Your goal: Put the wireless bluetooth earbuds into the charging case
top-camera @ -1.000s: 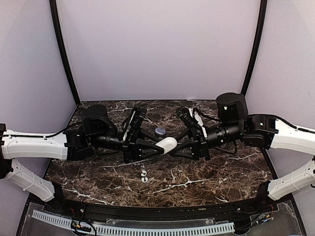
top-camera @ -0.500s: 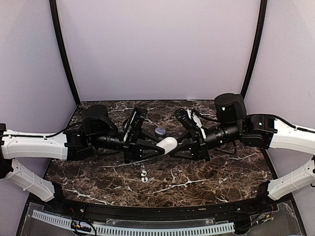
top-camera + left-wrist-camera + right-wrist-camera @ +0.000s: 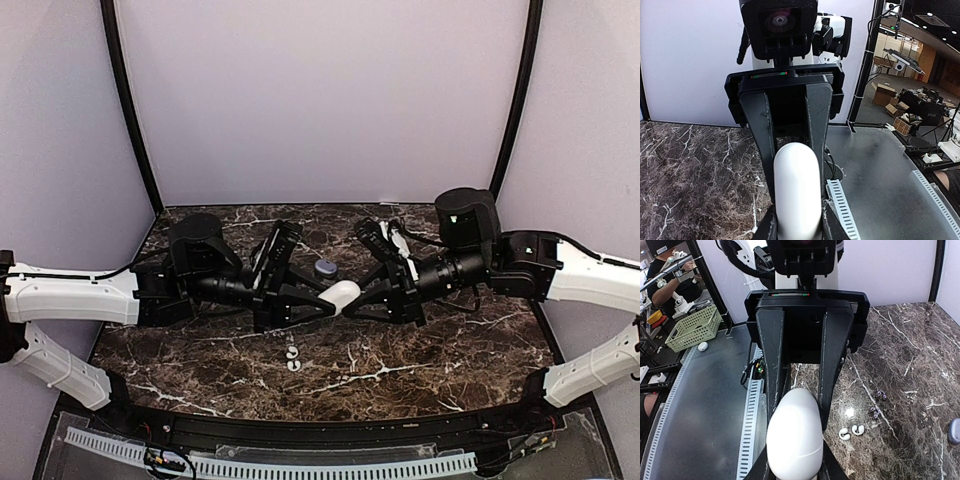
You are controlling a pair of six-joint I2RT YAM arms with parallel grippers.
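White charging case pinched between left fingers (image 3: 772,355) and right fingers (image 3: 819,130), lavender case (image 3: 325,268) seemingly lying beyond

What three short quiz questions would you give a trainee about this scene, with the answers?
1. True or false: the two earbuds already sit inside the charging case.
2. What do the left gripper and the right gripper hold together? A an earbud; B the white charging case; C the lavender case.
3. In the top view, where do the earbuds lie relative to the held object?
Key: 1 false, they lie on the table; 2 B; 3 below it in the picture, a little to the left.
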